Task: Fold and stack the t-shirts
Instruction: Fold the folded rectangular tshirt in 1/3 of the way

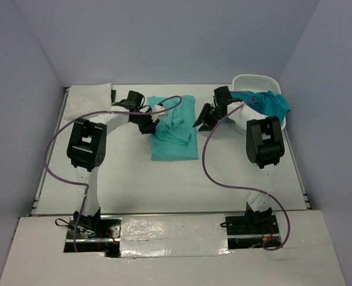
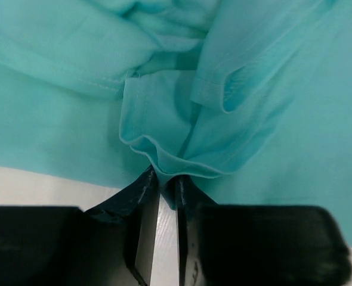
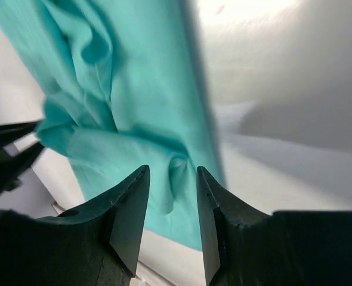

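One mint t-shirt (image 1: 175, 143) lies bunched between left claw (image 1: 147, 126) and right claw (image 1: 201, 122).

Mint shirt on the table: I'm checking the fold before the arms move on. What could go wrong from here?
A hem fold lies at the left gripper's barely parted tips; lifting away might drag the mint shirt open. Its middle is bunched, so a stack on it may sit uneven.

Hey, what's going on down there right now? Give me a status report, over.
Left gripper barely open, mint t-shirt hem at its tips. Right gripper open, empty. Shirt lies rumpled between them. Nothing in the way.
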### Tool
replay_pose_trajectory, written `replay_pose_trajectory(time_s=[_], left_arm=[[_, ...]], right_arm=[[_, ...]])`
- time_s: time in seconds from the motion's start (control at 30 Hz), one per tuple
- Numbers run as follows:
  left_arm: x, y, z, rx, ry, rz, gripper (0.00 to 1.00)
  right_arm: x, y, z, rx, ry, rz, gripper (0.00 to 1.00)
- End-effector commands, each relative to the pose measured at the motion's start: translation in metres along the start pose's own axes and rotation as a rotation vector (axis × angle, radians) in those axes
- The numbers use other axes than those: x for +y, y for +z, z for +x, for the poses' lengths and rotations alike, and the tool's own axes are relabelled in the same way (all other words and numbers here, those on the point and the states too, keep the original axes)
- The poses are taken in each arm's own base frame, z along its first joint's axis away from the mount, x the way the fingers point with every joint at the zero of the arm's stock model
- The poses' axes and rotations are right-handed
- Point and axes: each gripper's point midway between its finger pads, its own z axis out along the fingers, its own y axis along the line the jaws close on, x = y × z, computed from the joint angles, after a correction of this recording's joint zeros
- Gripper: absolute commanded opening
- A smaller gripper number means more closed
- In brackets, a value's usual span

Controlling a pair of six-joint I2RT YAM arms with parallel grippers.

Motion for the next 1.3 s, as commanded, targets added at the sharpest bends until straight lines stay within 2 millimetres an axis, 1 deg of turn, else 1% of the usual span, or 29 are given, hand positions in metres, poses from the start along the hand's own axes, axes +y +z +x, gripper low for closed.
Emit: replay_pose_trajectory(time_s=[0.0,0.03,0.07,0.1,0.13,0.2,0.23,0.3,0.33,0.37,0.4,0.43,0.47,0.53,0.57,0.6,0.63,0.67,0.73,0.77,0.83,0.9,0.97,1.07,1.1,1.13,1.17,1.23,1.27], left_arm=[[0.035,0.004,-0.003,-0.016,-0.081,-0.11,0.29],[0.04,0.003,-0.003,-0.018,-0.102,-0.121,0.3],[0.047,0.0,-0.003,-0.022,-0.133,-0.14,0.34],[0.049,-0.001,0.0,-0.016,-0.147,-0.15,0.34],[0.053,-0.003,0.0,-0.014,-0.148,-0.165,0.38],[0.052,-0.003,0.005,0.0,-0.147,-0.171,0.42],[0.051,-0.003,0.006,0.007,-0.152,-0.171,0.47],[0.05,-0.005,0.005,0.008,-0.182,-0.174,0.52],[0.051,-0.008,0.003,0.007,-0.194,-0.18,0.58],[0.052,-0.01,0.0,0.003,-0.223,-0.184,0.58],[0.051,-0.012,-0.002,-0.002,-0.238,-0.183,0.59],[0.052,-0.014,-0.006,-0.01,-0.248,-0.184,0.65],[0.053,-0.017,-0.01,-0.019,-0.266,-0.183,0.7],[0.053,-0.019,-0.014,-0.026,-0.28,-0.182,0.72],[0.053,-0.02,-0.016,-0.03,-0.297,-0.182,0.72],[0.052,-0.02,-0.016,-0.031,-0.303,-0.178,0.72],[0.052,-0.02,-0.017,-0.033,-0.306,-0.174,0.72],[0.051,-0.02,-0.018,-0.035,-0.311,-0.169,0.72],[0.049,-0.02,-0.016,-0.03,-0.32,-0.166,0.71],[0.048,-0.019,-0.014,-0.024,-0.324,-0.17,0.71],[0.048,-0.019,-0.012,-0.025,-0.322,-0.174,0.71],[0.047,-0.018,-0.01,-0.022,-0.329,-0.175,0.71],[0.046,-0.016,-0.009,-0.015,-0.339,-0.167,0.71],[0.047,-0.018,-0.011,-0.019,-0.332,-0.174,0.71],[0.049,-0.021,-0.012,-0.024,-0.329,-0.182,0.71],[0.05,-0.021,-0.013,-0.027,-0.323,-0.184,0.71],[0.049,-0.021,-0.014,-0.028,-0.322,-0.182,0.71],[0.049,-0.023,-0.018,-0.032,-0.323,-0.177,0.71],[0.05,-0.024,-0.017,-0.031,-0.329,-0.179,0.72]], right_arm=[[0.009,-0.023,-0.048,-0.122,-0.018,-0.022,0.44],[0.012,-0.03,-0.053,-0.143,-0.046,-0.012,0.43],[0.024,-0.045,-0.056,-0.18,-0.135,-0.003,0.38],[0.029,-0.054,-0.057,-0.196,-0.176,-0.01,0.36],[0.03,-0.051,-0.041,-0.187,-0.26,0.015,0.32],[0.046,-0.062,-0.024,-0.215,-0.365,-0.002,0.28],[0.043,-0.049,0.005,-0.159,-0.409,0.005,0.22],[0.052,-0.046,0.026,-0.147,-0.458,-0.038,0.15],[0.051,-0.036,0.052,-0.081,-0.464,-0.07,0.1],[0.06,-0.031,0.058,-0.077,-0.475,-0.11,0.07],[0.061,-0.024,0.067,-0.049,-0.463,-0.125,0.04],[0.065,-0.019,0.075,-0.028,-0.47,-0.142,0.03],[0.069,-0.007,0.09,0.021,-0.479,-0.151,0.0],[0.08,0.002,0.097,0.048,-0.501,-0.159,0.0],[0.085,0.008,0.105,0.069,-0.514,-0.163,0.0],[0.084,0.017,0.109,0.09,-0.508,-0.159,0.0],[0.091,0.018,0.107,0.083,-0.51,-0.17,0.0],[0.089,0.026,0.11,0.093,-0.502,-0.152,0.0],[0.09,0.031,0.105,0.086,-0.481,-0.132,0.0],[0.083,0.038,0.103,0.091,-0.468,-0.108,0.0],[0.081,0.048,0.097,0.086,-0.457,-0.074,0.0],[0.075,0.055,0.091,0.08,-0.446,-0.027,0.0],[0.075,0.061,0.077,0.06,-0.43,0.017,0.0],[0.066,0.065,0.069,0.048,-0.407,0.083,0.0],[0.066,0.063,0.055,-0.004,-0.412,0.122,0.0],[0.061,0.063,0.051,-0.016,-0.411,0.159,0.0],[0.068,0.058,0.039,-0.056,-0.415,0.173,0.0],[0.063,0.056,0.022,-0.121,-0.424,0.247,0.0],[0.075,0.048,0.005,-0.178,-0.442,0.253,0.0]])
